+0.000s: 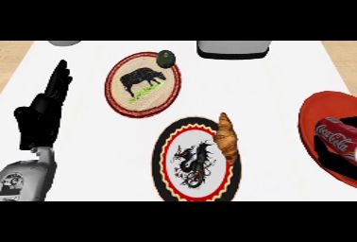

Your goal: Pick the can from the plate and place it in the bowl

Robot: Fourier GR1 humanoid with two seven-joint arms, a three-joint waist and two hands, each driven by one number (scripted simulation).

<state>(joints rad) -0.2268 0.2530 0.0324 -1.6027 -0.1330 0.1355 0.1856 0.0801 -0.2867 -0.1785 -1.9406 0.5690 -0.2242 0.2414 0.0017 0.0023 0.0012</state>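
Note:
A red cola can (337,136) lies tilted inside the red bowl (314,111) at the right edge of the head view. Black fingers of my right hand (336,158) curl under and round the can; the rest of that hand is cut off by the frame edge. My left hand (43,111) rests open at the far left, fingers pointing up, holding nothing. A plate with a dragon picture and a black and red rim (166,176) lies at the lower centre. No can stands on it.
A croissant (226,136) lies on the dragon plate's right rim. A tan plate with a bull picture (120,99) sits further back, with a dark green fruit (166,58) at its top edge. A grey appliance (233,49) stands at the back.

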